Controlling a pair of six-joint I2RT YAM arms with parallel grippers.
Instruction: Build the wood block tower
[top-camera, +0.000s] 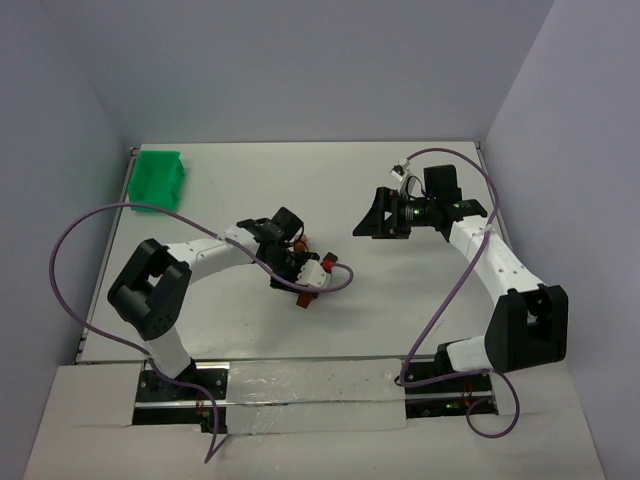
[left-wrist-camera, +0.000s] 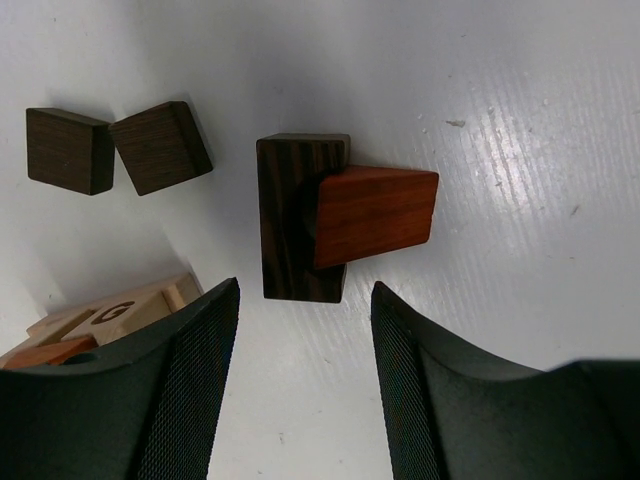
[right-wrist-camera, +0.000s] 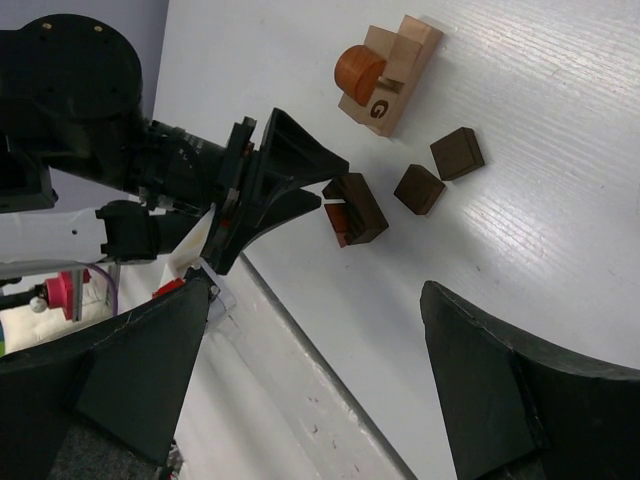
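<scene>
In the left wrist view a dark brown cuboid (left-wrist-camera: 290, 215) lies on the white table with a reddish-brown wedge (left-wrist-camera: 378, 215) leaning against its side. Two small dark brown blocks (left-wrist-camera: 68, 150) (left-wrist-camera: 160, 147) sit at upper left. A light tan block marked G (left-wrist-camera: 115, 315) is at lower left. My left gripper (left-wrist-camera: 305, 385) is open just short of the cuboid, nothing between its fingers. The right wrist view shows the same cuboid (right-wrist-camera: 362, 205), the tan G block (right-wrist-camera: 390, 80) carrying a reddish-brown cylinder (right-wrist-camera: 360, 68), and my open, empty right gripper (right-wrist-camera: 320, 390), well away from them.
A bright green tray (top-camera: 158, 178) stands at the far left corner of the table (top-camera: 300, 190). My left gripper (top-camera: 300, 280) is low over mid-table. My right gripper (top-camera: 375, 218) hovers to its right. A purple cable (top-camera: 100, 215) loops beside the left arm.
</scene>
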